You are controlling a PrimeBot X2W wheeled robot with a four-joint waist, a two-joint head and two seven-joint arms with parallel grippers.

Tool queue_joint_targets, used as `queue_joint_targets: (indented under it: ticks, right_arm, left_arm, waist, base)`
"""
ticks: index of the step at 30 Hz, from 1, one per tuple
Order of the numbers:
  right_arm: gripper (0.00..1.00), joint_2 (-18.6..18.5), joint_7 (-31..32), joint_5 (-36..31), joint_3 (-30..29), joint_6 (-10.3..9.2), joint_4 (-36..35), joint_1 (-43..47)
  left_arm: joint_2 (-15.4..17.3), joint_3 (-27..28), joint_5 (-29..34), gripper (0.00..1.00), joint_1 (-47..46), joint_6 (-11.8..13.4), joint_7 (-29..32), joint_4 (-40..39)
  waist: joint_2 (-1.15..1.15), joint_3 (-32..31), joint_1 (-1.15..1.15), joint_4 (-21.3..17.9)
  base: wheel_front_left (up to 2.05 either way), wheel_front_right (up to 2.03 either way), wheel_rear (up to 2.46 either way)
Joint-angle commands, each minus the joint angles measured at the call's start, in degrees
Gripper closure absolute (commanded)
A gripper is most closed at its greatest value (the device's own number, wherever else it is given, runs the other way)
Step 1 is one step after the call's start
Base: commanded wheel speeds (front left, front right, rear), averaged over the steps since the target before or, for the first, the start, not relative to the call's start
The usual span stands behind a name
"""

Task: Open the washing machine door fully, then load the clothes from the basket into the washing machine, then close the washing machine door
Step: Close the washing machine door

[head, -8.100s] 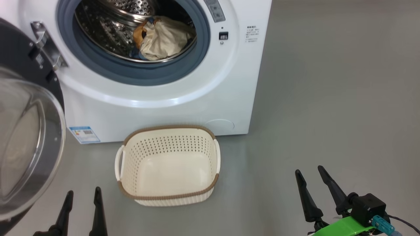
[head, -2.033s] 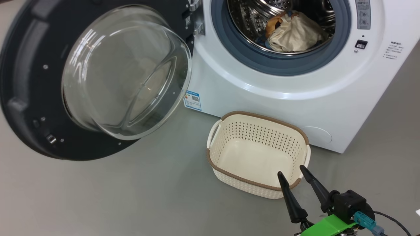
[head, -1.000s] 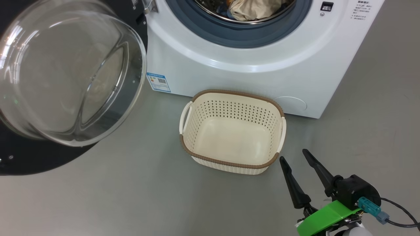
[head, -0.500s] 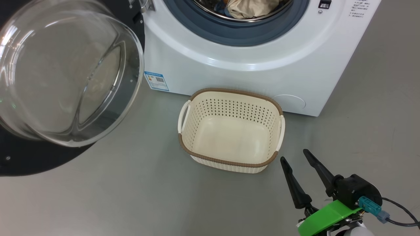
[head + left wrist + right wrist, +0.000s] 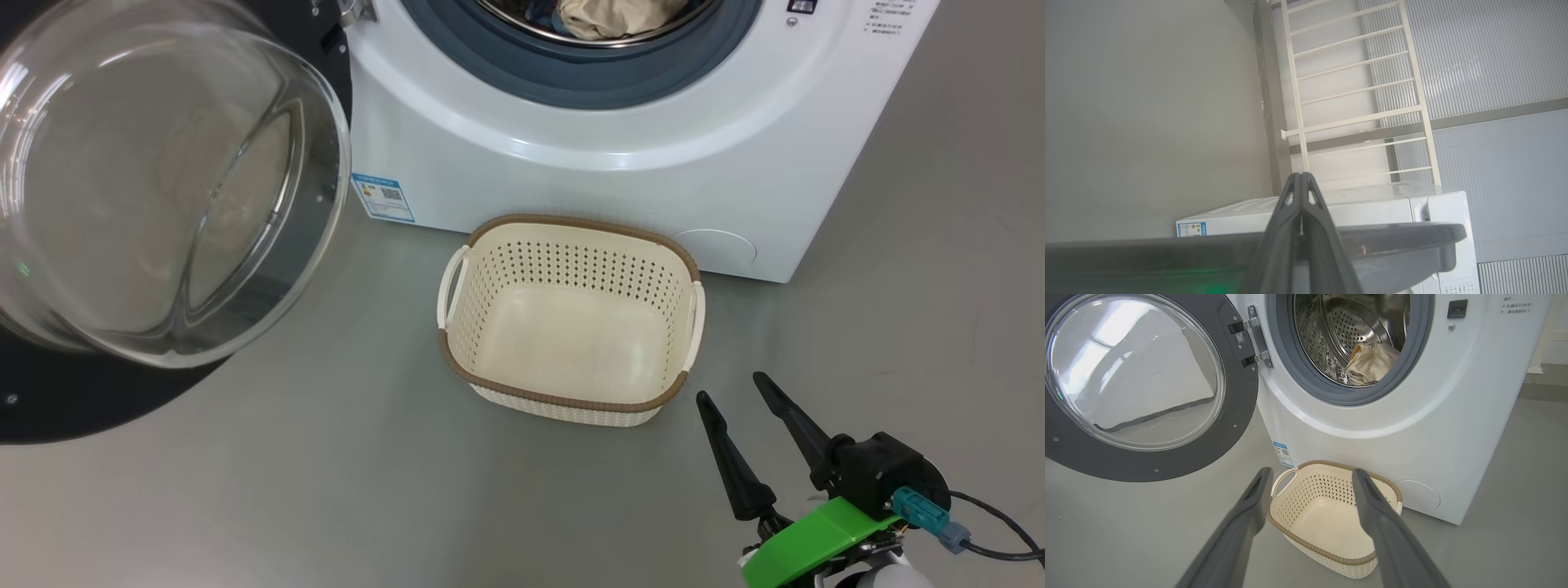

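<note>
Washing machine door (image 5: 1392, 241) stood wide open, with closing it judged the step in hand, as the left gripper (image 5: 1301, 176), fingers pressed together on nothing, reached across the door's grey rim. Whether it touched the rim could not be told. Beyond those fingertips rose the white washing machine (image 5: 1372, 206).

The right gripper (image 5: 731, 385) hovered low over the grey floor (image 5: 326, 490), fingers spread wide and empty. Just ahead of its tips sat the basket (image 5: 563, 402), bare inside. Farther ahead and higher, the clothes (image 5: 1372, 365) lay in the steel drum (image 5: 1331, 330), cream cloth uppermost. The door hung ahead and to the left of that gripper, well apart from it.

Done well, the step would likely mean pushing with the shut left fingers on the door's outer side, near the rim farthest from the hinge (image 5: 1255, 339). The push should follow the arc of the swing and press firmly at the end so the latch catches, with the right arm kept out of the path. No cloth hung over the blue-grey ring (image 5: 571, 82), so nothing looked set to be trapped.

Being round, the door had no long axis. Its face stood upright, hinged on the edge nearest the drum, and its glass bowl bulged out toward the right gripper, not the drum.
</note>
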Motion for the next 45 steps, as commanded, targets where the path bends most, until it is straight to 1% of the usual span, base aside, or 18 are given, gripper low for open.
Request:
queue_joint_targets:
  ticks: [1, 14, 23, 30, 34, 39, 40, 43, 44, 45]
  right_arm:
    - [0.0, 0.0, 0.0, 0.6, 1.7, 0.1, -1.7, -1.6]
    - [0.0, -0.1, 0.6, 1.1, 1.7, 0.1, -1.3, -1.4]
    - [0.0, 0.1, 0.6, 1.6, 1.7, 0.1, -0.8, -1.0]
    - [0.0, 0.3, 0.3, 2.5, 1.8, 0.1, 0.1, -0.9]
    - [0.0, 0.5, 0.1, 3.1, 1.9, 0.1, 0.8, -0.9]
    - [0.0, 0.8, -0.2, 3.6, 2.2, 0.1, 1.4, -0.7]
    - [0.0, 0.8, -0.2, 3.6, 2.2, 0.1, 1.4, -0.7]
    - [0.0, 0.8, -0.4, 3.8, 2.4, 0.1, 1.9, -0.8]
    - [0.0, 0.9, -0.5, 4.0, 2.6, 0.1, 2.2, -0.9]
    - [0.0, 1.0, -0.5, 4.1, 2.7, 0.1, 2.3, -1.0]
  left_arm:
    - [3.2, 0.7, -0.6, 1.0, -0.1, -0.7, 1.0, -1.8]
    - [1.7, -1.2, -3.1, 1.0, 2.0, -1.4, 10.5, -5.5]
    - [1.2, -3.3, -4.8, 1.0, 4.5, -0.7, 19.2, -9.5]
    - [-0.3, -3.8, -8.4, 1.0, 7.8, 1.3, 27.1, -14.5]
    - [-1.4, -4.4, -10.1, 1.0, 9.9, 3.0, 31.3, -18.4]
    - [-3.5, -5.4, -13.2, 1.0, 12.5, 5.8, 37.1, -24.4]
    - [-3.5, -5.4, -13.2, 1.0, 12.5, 5.8, 37.1, -24.4]
    - [-5.1, -6.2, -14.9, 1.0, 14.1, 7.5, 39.9, -28.5]
    - [-6.6, -6.6, -15.9, 1.0, 15.0, 8.3, 40.9, -31.3]
    - [-7.3, -6.8, -16.3, 1.0, 15.4, 8.5, 41.4, -32.7]
  waist:
    - [0.0, 0.0, 0.0, -0.1]
    - [0.0, -0.1, 0.0, 0.2]
    - [0.0, -0.5, 0.0, 1.1]
    - [0.0, -1.0, 0.0, 2.0]
    - [0.0, -1.4, 0.0, 2.3]
    - [0.0, -1.7, 0.0, 2.7]
    - [0.0, -1.7, 0.0, 2.7]
    - [0.0, -1.7, 0.0, 2.9]
    - [0.0, -1.8, 0.0, 3.0]
    - [0.0, -1.8, 0.0, 3.0]
  base:
    - [0.0, 0.0, 0.0]
    - [0.0, 0.0, 0.0]
    - [0.0, 0.0, 0.0]
    - [0.0, 0.0, 0.0]
    - [0.0, 0.0, 0.0]
    - [0.0, 0.0, 0.0]
    - [0.0, 0.0, 0.0]
    - [0.0, 0.0, 0.0]
    - [0.0, 0.0, 0.0]
    - [0.0, 0.0, 0.0]
